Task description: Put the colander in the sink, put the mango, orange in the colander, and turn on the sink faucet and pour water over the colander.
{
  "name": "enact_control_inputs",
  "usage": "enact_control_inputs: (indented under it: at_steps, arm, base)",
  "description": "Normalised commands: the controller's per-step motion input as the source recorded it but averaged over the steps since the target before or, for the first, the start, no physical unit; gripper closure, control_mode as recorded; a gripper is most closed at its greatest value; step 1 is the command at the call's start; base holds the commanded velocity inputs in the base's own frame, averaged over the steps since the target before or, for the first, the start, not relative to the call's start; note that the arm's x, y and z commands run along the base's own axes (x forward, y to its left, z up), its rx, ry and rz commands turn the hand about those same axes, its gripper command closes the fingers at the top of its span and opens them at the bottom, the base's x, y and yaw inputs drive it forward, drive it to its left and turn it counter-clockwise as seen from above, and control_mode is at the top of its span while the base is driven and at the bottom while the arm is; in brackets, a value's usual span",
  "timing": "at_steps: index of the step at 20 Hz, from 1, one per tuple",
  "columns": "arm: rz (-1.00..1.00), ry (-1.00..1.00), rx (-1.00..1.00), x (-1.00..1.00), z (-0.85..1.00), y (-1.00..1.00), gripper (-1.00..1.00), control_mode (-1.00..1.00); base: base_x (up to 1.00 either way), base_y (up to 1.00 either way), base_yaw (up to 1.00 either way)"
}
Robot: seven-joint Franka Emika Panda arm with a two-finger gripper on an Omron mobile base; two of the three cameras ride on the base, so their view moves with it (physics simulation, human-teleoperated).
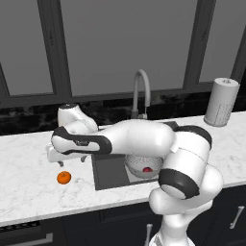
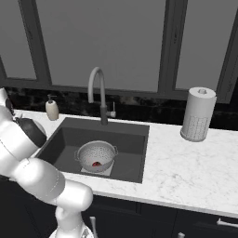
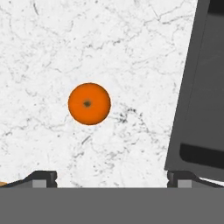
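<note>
**Hand view: jaws spread above the orange, grasp not yet made**

Hand view puts the orange (image 3: 89, 103) nearest, lying alone on the white marbled surface (image 3: 52, 48), centred a little to one side of the midline between the two dark fingertips (image 3: 43, 178). The jaws stand released and wide, holding nothing.

In my judgement the step in hand is picking up the orange. To do it well, the gripper (image 1: 61, 162) should shift so the fruit sits midway between the tips, then come straight down until the pads pass its widest part before closing. A round fruit can roll if one pad touches first, so a level, centred descent matters.

Beyond the orange lies the sink (image 2: 132, 139), its dark rim just beside the fruit's patch of surface. Inside the sink sits the colander (image 2: 96, 155), with the mango (image 2: 96, 163) already in its bottom. Behind the sink rises the sink faucet (image 2: 98, 93), with no water visible running from it.

No brand, label or legible writing shows anywhere.
</note>
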Motion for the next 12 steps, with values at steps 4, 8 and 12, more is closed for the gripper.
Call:
enact_control_inputs:
  at_steps: [4,8,12]
  arm:
    - [0.02,0.0,0.0,0.19,-0.1,0.13,-1.0,-1.0]
    - [0.0,0.0,0.0,0.23,-0.29,0.19,-1.0,-1.0]
    - [0.0,0.0,-0.01,0.05,-0.42,0.2,-1.0,-1.0]
  base:
    - [0.0,0.0,0.0]
    - [0.0,0.0,0.0]
    - [0.0,0.0,0.0]
